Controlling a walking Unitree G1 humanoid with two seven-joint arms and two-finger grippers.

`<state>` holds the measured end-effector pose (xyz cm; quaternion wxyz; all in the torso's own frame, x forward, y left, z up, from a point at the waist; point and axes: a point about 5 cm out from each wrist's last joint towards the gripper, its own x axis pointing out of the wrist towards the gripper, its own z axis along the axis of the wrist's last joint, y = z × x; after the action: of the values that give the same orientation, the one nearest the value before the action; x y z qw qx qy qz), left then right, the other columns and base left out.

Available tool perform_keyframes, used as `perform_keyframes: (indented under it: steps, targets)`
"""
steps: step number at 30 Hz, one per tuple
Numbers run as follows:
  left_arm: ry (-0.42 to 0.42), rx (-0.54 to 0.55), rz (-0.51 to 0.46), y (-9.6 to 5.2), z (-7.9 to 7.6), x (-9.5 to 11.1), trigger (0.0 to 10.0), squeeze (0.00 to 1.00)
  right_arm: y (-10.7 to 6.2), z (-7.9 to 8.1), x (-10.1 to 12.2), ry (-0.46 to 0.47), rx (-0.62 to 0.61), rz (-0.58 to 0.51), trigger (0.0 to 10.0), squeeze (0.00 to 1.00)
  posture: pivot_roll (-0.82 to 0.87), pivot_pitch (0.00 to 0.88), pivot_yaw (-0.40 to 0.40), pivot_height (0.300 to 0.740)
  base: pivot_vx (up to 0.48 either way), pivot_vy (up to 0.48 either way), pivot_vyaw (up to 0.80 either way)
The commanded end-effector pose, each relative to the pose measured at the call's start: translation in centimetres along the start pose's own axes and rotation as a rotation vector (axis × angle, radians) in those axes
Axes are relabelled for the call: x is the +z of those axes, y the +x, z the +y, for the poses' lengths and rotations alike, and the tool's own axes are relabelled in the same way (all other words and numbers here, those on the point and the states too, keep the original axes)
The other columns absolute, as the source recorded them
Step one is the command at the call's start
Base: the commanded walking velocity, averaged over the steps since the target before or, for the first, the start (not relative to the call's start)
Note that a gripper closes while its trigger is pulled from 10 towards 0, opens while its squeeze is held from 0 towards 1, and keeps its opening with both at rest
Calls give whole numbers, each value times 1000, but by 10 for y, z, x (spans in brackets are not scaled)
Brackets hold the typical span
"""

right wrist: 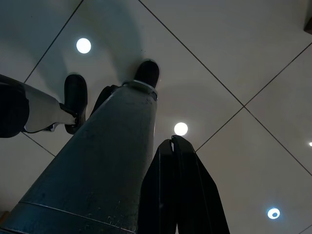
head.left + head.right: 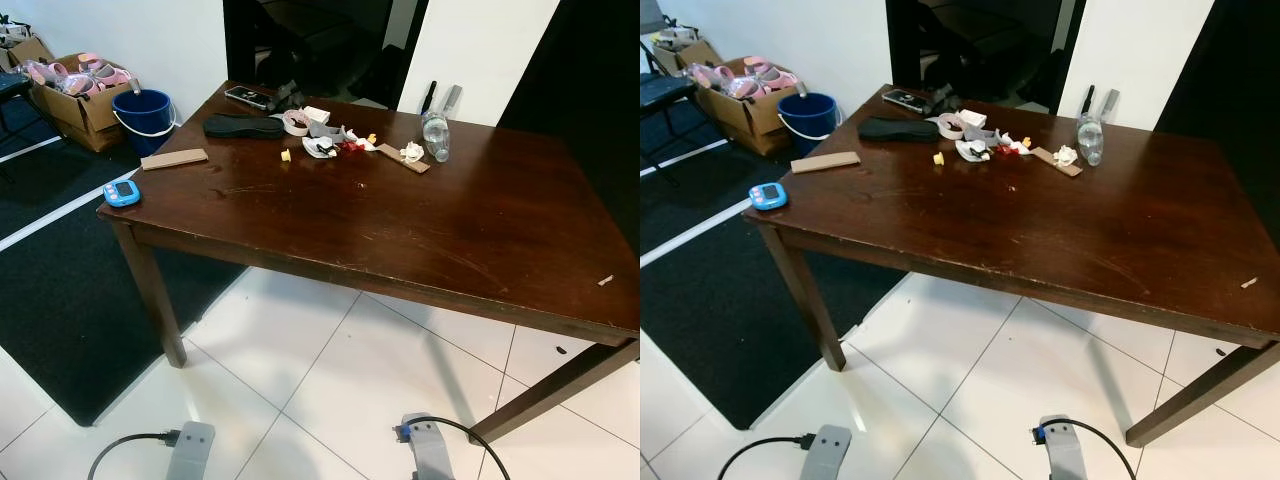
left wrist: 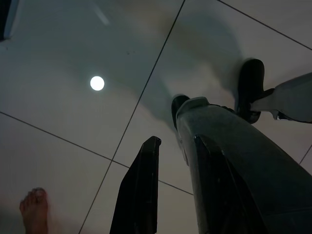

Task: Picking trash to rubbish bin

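Observation:
On the far side of the dark wooden table (image 2: 400, 230) lies a cluster of scraps (image 2: 330, 143): white wrappers, red bits, a tape roll (image 2: 296, 122), a crumpled paper (image 2: 412, 152) on a brown strip, and a small yellow piece (image 2: 285, 155). A clear plastic bottle (image 2: 435, 135) lies beside them. A blue bucket (image 2: 146, 115) stands on the floor beyond the table's left corner. Both arms hang low in front of the table, over the tiles. My left gripper (image 3: 178, 141) is open and holds nothing. My right gripper (image 1: 171, 141) is shut and holds nothing.
A black insole (image 2: 243, 126), a phone (image 2: 247, 97), a cardboard strip (image 2: 174, 159) and a blue gadget (image 2: 121, 193) lie on the table's left part. A cardboard box (image 2: 80, 100) stands by the bucket. A black mat (image 2: 60, 290) covers the floor at left. A person's bare foot (image 3: 34, 209) is near my left side.

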<state>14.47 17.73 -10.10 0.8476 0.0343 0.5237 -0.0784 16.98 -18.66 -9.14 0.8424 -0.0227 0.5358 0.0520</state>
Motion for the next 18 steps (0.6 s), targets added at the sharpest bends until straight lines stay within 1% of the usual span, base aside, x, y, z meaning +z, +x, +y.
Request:
perform_keyframes:
  steps: [1,6,11,18]
  targets:
    - [10,-28,51,-1,-5,-12,10000,0,0,-1,-5,-1,-3,19,10000,0,90,33,-65,740,0,0,0]
    - [9,-32,55,-1,-7,-14,10000,0,0,-1,-5,-7,-5,21,10000,0,89,30,-68,740,0,0,0]
    - [7,-39,54,0,-12,-15,10000,0,0,-1,-6,-9,-7,23,10000,0,89,33,-69,740,0,0,0]
    - [2,-42,53,0,-12,-14,10000,0,-1,-2,-9,-8,-8,28,10000,0,87,36,-69,740,0,0,0]
